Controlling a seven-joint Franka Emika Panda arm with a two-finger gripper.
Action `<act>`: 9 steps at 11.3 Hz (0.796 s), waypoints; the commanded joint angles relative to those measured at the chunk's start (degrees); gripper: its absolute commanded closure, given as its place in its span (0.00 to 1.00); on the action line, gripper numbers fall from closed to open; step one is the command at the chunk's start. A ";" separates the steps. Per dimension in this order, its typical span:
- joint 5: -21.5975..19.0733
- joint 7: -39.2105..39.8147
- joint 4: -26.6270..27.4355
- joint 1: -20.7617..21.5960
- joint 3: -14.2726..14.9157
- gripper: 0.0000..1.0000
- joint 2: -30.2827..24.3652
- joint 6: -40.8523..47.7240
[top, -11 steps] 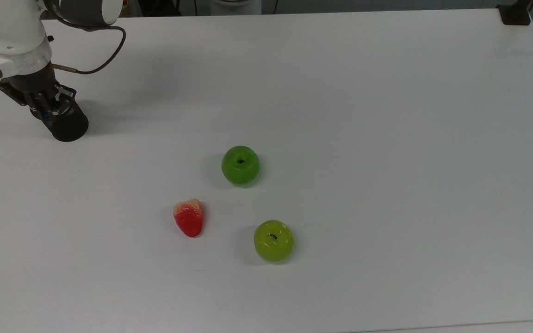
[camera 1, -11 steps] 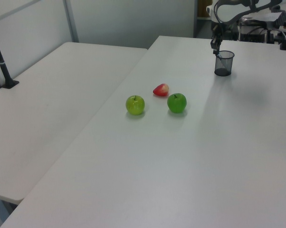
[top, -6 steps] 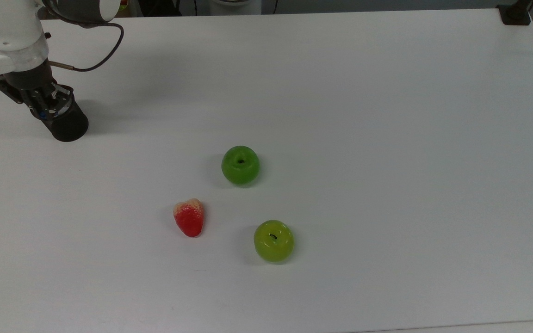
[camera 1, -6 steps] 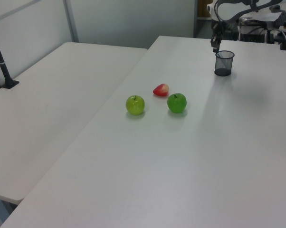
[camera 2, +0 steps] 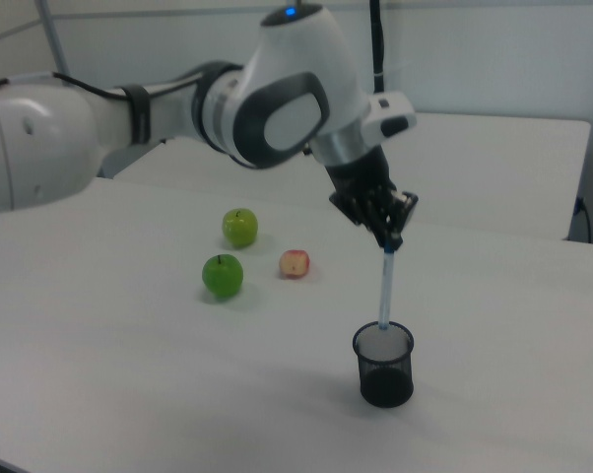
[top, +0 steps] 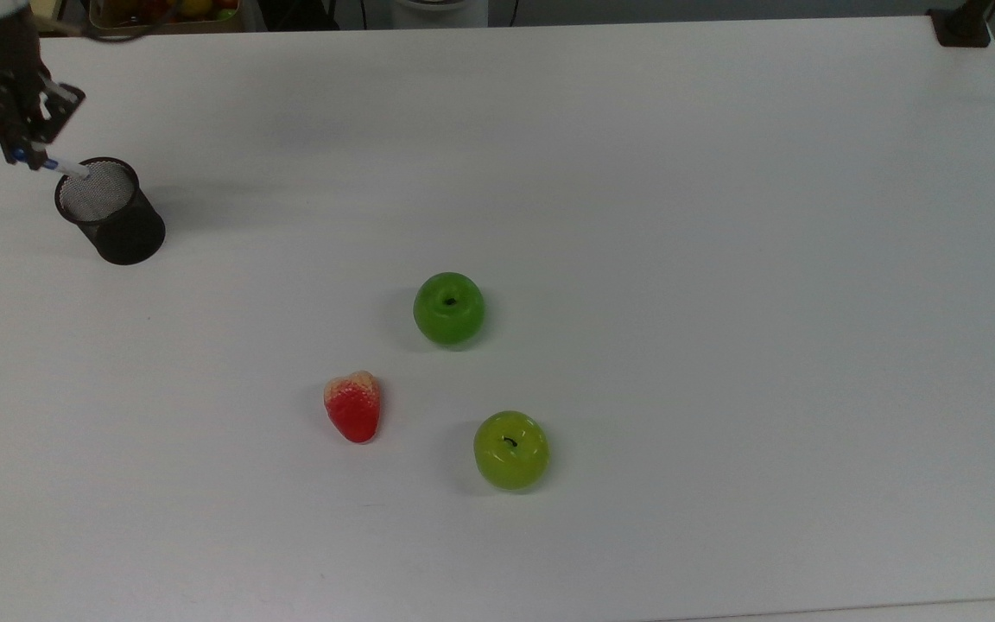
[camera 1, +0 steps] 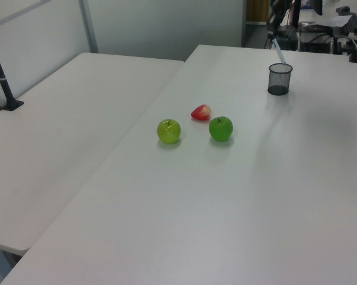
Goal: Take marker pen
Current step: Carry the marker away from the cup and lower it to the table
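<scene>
The white desk [top: 636,173] carries two green apples [top: 449,308] and a strawberry [top: 353,406] mid-surface. Near its far left corner in the top view, my gripper [camera 2: 388,236] pinches the marker pen [camera 2: 385,286] (nearly upright), its tip above the mesh cup [camera 2: 383,365].

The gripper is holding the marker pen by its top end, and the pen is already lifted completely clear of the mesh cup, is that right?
Not quite: the gripper does hold the marker pen by its top end, but the right view shows its lower tip still level with the rim of the mesh cup, not clear of it.
</scene>
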State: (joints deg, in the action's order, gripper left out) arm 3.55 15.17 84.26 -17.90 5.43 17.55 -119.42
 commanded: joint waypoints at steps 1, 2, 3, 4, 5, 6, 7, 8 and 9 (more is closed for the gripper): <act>-2.58 -0.23 0.12 -0.39 -0.06 0.95 -4.54 2.35; -2.58 -1.36 0.12 -0.12 -0.41 0.95 -4.55 2.35; -2.49 -2.85 0.21 0.31 -0.76 0.95 -4.46 2.35; -2.49 -3.83 0.47 1.54 -0.85 0.95 -4.46 2.35; -2.49 -5.32 0.73 3.46 -0.86 0.95 -4.46 2.53; -2.49 -7.51 1.08 5.74 -0.94 0.95 -4.46 3.92; -2.41 -9.35 1.61 8.46 -0.94 0.95 -4.55 6.63; -2.41 -10.33 1.87 11.28 -1.03 0.95 -4.55 9.53; -2.41 -11.56 1.96 13.48 -1.47 0.95 -4.55 12.78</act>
State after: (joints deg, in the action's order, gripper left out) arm 1.40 6.89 84.76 -9.42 3.91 14.05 -112.38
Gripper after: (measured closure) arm 0.824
